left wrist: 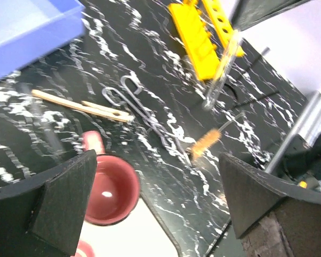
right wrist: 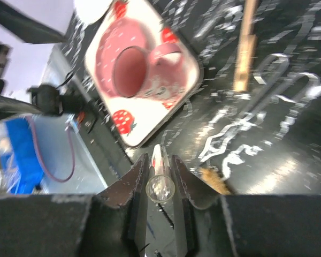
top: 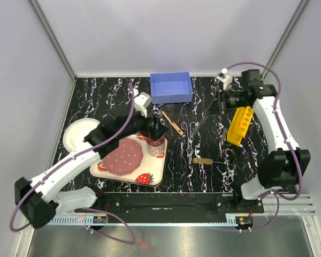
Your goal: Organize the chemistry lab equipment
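The right tool (right wrist: 159,163) is clamped on a clear glass tube (right wrist: 160,187) that juts out between its fingers, held slanting beside the yellow rack (top: 239,124) lying on the worktop (top: 214,176), while the left tool (left wrist: 156,158) hangs spread apart over the pink cup (left wrist: 109,195).

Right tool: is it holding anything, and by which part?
Yes, the right tool pinches a clear glass tube near its open mouth.

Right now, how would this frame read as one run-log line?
left gripper: open, above pink cup | right gripper: shut on clear tube, near yellow rack | wooden clamp, forceps, brush: lying on table
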You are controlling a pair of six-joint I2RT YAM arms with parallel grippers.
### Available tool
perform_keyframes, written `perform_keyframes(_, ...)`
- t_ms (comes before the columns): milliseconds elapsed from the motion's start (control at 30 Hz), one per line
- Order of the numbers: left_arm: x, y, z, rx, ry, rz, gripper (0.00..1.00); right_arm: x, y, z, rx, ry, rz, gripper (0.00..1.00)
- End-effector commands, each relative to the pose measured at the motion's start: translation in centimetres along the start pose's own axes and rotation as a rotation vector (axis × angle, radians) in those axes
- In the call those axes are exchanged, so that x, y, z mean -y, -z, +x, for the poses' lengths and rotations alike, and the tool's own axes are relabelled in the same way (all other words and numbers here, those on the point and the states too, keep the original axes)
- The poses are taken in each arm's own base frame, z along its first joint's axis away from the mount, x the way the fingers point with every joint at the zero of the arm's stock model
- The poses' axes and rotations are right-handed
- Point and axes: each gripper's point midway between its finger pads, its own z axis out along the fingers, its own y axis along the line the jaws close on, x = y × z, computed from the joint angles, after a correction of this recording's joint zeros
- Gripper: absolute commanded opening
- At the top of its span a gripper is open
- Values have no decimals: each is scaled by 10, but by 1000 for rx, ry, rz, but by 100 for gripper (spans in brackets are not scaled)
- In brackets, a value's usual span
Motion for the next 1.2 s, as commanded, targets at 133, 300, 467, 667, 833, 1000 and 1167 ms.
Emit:
perform_keyframes(133,-53,54,7,5,-100,-221,99,48,104,-31,261,38,406,23)
perform_keyframes(300,-62,61,26,-14,-102,-250,99,86,157,-37,342,23,676,23)
perform_keyframes(467,-62,65,34,-10,-98,-246,99,120,187,-38,380,8,873,24)
perform_keyframes(667,-65,69,29,6,-115,-267,99,161,203,-35,387,-6,1032,24)
perform_keyframes(833,-66,70,31,0,-113,-274,99,185,201,-32,377,-15,1062,24)
perform_keyframes(1000,-67,68,32,-5,-114,-275,99,203,196,-26,356,-25,1076,24)
perform_keyframes(1167,-67,67,33,-11,-113,-274,99,218,190,-20,334,-39,1085,24)
